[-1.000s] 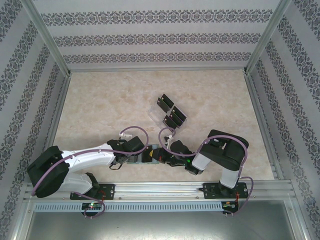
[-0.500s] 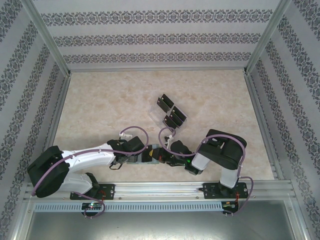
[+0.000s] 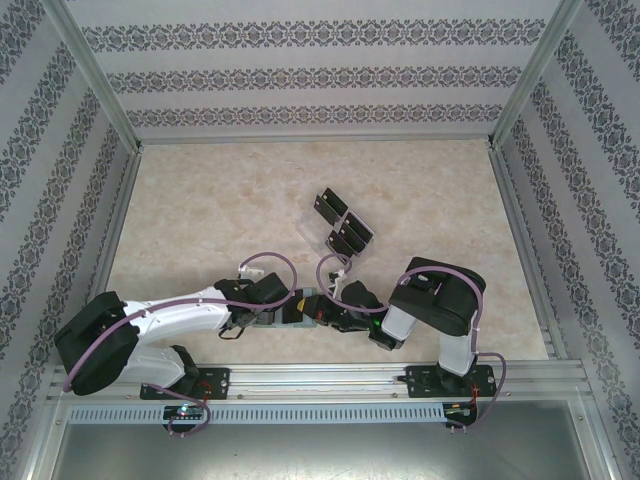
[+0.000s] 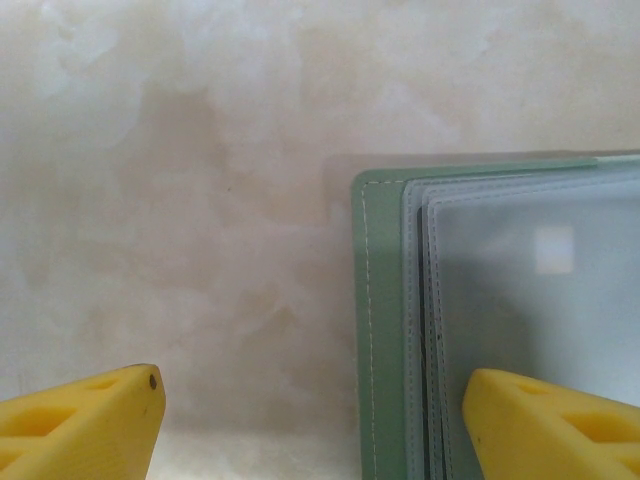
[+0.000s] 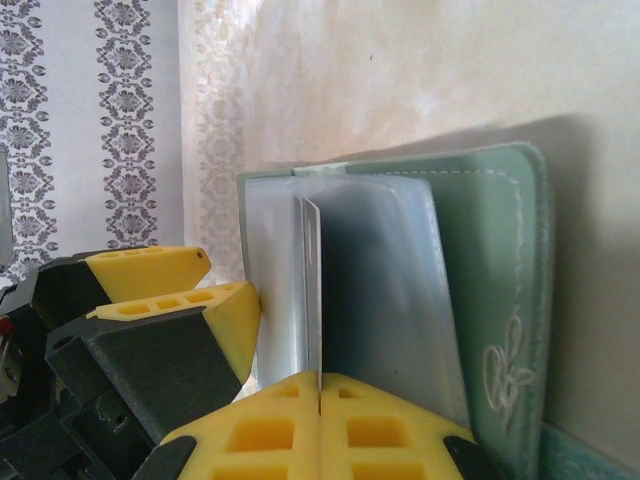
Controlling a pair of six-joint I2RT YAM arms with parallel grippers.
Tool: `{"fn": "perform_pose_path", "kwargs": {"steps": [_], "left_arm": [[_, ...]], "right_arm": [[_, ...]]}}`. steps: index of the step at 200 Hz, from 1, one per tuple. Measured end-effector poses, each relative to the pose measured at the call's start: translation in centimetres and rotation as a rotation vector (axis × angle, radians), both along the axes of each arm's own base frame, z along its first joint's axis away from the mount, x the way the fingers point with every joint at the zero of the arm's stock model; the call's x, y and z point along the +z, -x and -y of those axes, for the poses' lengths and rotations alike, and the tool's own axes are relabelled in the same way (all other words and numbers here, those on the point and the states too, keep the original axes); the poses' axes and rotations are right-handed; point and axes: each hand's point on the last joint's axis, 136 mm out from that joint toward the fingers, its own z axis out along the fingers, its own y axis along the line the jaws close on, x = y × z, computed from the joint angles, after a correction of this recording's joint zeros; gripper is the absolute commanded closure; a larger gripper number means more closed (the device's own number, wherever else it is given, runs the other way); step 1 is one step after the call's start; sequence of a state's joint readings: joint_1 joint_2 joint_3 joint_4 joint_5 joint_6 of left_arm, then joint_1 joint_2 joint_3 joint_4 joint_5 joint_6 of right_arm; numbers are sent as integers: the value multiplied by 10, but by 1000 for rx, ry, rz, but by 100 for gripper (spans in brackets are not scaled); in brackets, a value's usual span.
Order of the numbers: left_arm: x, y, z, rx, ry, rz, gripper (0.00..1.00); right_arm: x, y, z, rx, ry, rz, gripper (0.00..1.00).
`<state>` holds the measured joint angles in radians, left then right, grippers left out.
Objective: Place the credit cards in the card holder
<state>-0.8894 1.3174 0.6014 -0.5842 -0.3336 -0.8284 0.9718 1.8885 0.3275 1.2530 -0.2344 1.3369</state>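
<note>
Since a second ago, a slight leftward drift of the right arm's black elbow housing; nothing else visibly shifted.

Small grey-green stitched card holder (image 4: pixel 385 330) lying open, clear plastic sleeves showing, by the near edge of the pale marbled table (image 3: pixel 200 200), about midway along it, between both grippers. Left gripper (image 4: pixel 312 400) spread wide; one yellow finger over bare table, the other over the sleeves. Right gripper (image 5: pixel 320 385) pressed together, pinching a thin pale-edged sheet (image 5: pixel 310 290) edge-on above the open holder. Remaining flat black credit cards (image 3: pixel 327 208) in the clear plastic tray (image 3: pixel 312 230), nearer the table's middle.

For the step in hand, probably feeding that sheet into a sleeve: keep it square to the pocket mouth; slide along the pocket at a low angle; pin the cover with the left finger against skating; let go only once seated.

Hard to settle: card or sleeve leaf in the pinch; actual contact of the left finger with the sleeves; pocket mouth itself. Holder cut off in the left wrist view, largely covered by the grippers from above; count of cards already inside unknowable.
</note>
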Motion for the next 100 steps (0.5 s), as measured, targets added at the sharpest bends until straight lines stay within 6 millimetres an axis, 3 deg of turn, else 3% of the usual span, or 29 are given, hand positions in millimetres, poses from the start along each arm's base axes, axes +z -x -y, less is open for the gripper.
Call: {"fn": "perform_pose_path", "kwargs": {"steps": [100], "left_arm": [[1, 1, -2, 38, 11, 4, 20]], "right_arm": [[-3, -4, 16, -36, 70, -32, 100]]}}
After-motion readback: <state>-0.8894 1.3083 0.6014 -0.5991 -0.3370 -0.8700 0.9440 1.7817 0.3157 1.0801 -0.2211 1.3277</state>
